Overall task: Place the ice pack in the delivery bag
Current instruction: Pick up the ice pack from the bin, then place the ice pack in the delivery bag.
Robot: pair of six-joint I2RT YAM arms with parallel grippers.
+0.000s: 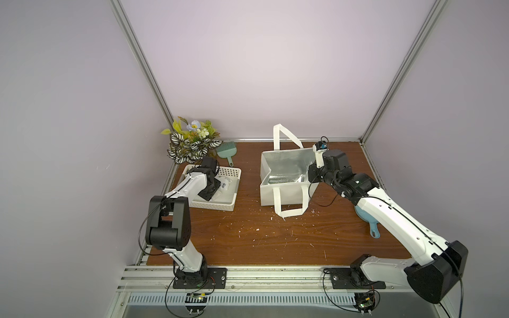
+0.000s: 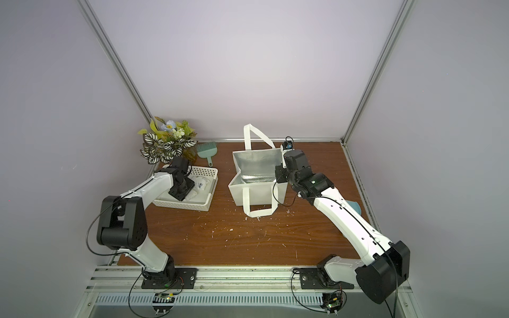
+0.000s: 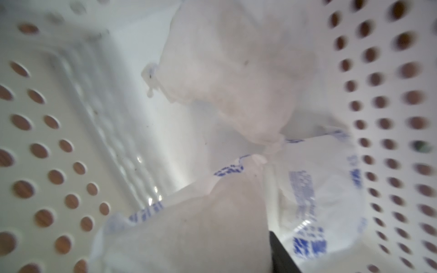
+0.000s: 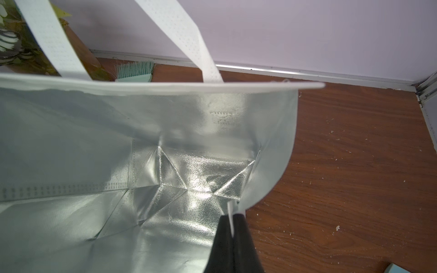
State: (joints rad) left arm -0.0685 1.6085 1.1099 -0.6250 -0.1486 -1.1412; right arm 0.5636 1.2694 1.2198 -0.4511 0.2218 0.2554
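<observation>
The delivery bag (image 2: 256,190) stands open toward 12 o'clock on the counter (image 2: 220,242), its silver lining showing, with the right gripper (image 2: 278,174) at its 3 o'clock rim. At 10 o'clock the left gripper (image 2: 190,191) reaches down into a white perforated basket (image 2: 192,205) beside the ice pack (image 2: 201,185). Its fingers are hidden.

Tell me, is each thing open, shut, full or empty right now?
delivery bag: open, upright, nothing seen inside.
basket: partly filled.
ice packs: lying in the basket.
left gripper: down in the basket among the packs; jaws unclear.
right gripper: shut on the bag's edge.
</observation>
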